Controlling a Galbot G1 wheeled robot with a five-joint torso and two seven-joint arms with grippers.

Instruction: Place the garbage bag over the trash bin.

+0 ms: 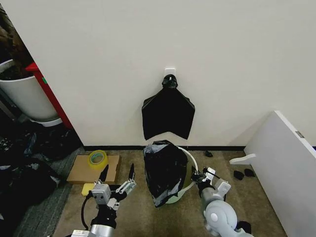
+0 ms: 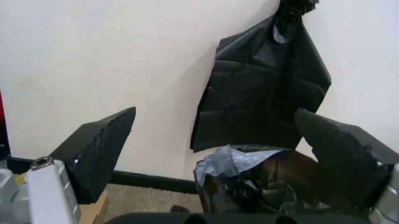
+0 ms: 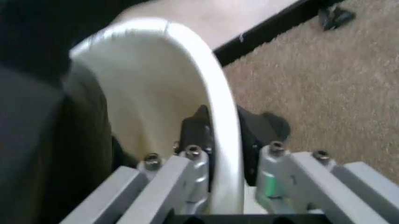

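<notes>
The trash bin [image 1: 186,173] sits on the carpet at the middle of the head view, just below the black bundle [image 1: 168,113] hanging on the wall at 12 o'clock. It stands upright, its mouth pointing up. The garbage bag [image 1: 164,170] drapes its 9 o'clock side from the top down; the rim at 3 o'clock is bare.

The right gripper [image 3: 225,140] is clamped on that bare rim, one finger inside the wall, one outside. The left gripper [image 1: 117,174] hovers at 9 o'clock of the bag, jaws spread wide and empty.

To do this step well, I judge the right should hold the bin steady while the left takes the loose bag edge and draws it across toward the bare rim, slowly, since thin film can slip or tear.
</notes>
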